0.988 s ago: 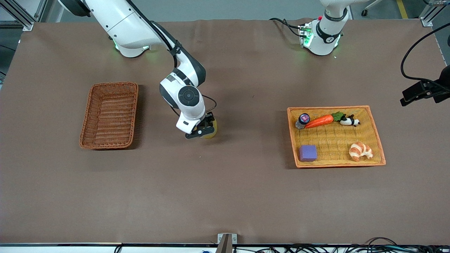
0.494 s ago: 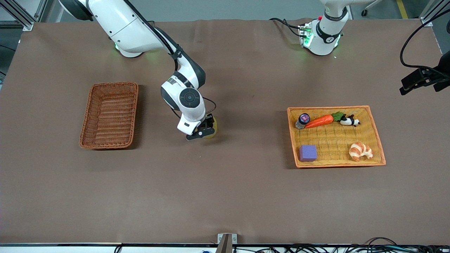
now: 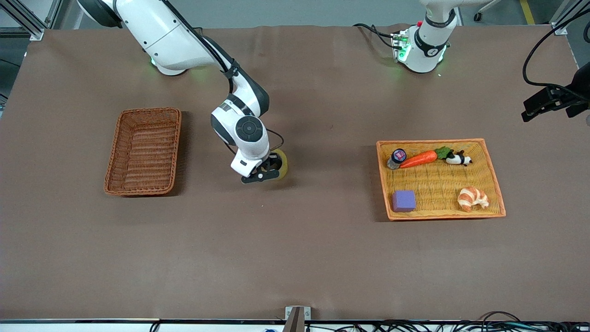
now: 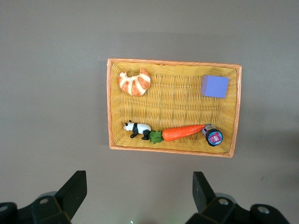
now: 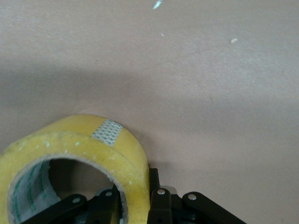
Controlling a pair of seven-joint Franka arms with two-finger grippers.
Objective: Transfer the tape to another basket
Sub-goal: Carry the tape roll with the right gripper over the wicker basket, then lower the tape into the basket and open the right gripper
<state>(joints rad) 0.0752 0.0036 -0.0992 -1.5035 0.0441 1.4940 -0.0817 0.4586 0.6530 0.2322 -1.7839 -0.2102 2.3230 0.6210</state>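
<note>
Your tape (image 3: 279, 165) sits low over the middle of the tabletop (image 3: 295, 258), between the two baskets, pinched by the right gripper (image 3: 263, 174); whether it is touching the cloth or just off it, you cannot tell. In the right wrist view the yellow roll (image 5: 70, 163) fills the lower corner, and the gripper's fingers (image 5: 159, 205) clamp its wall, one inside the ring and one outside, so the right gripper (image 5: 135, 205) is closed on the tape. The right arm reaches down to it from its base at the top of the front view. The reddish-brown wicker basket (image 3: 144, 151) stands toward the right arm's end of the tabletop, well apart from the tape, and nothing shows inside it. Toward the left arm's end you have the flat orange-yellow tray (image 3: 440, 179), which carries a small dark-capped jar (image 3: 396, 158), a carrot (image 3: 420, 158) and a panda figure (image 3: 457, 159) in a row along its edge farther from the front camera, and a purple block (image 3: 404, 201) and a croissant (image 3: 472, 198) nearer to that camera. The left gripper (image 4: 139, 198) hangs high over that tray (image 4: 173, 106), looking straight down on it, its fingers (image 4: 72, 193) spread wide with nothing between them; that arm waits.
</note>
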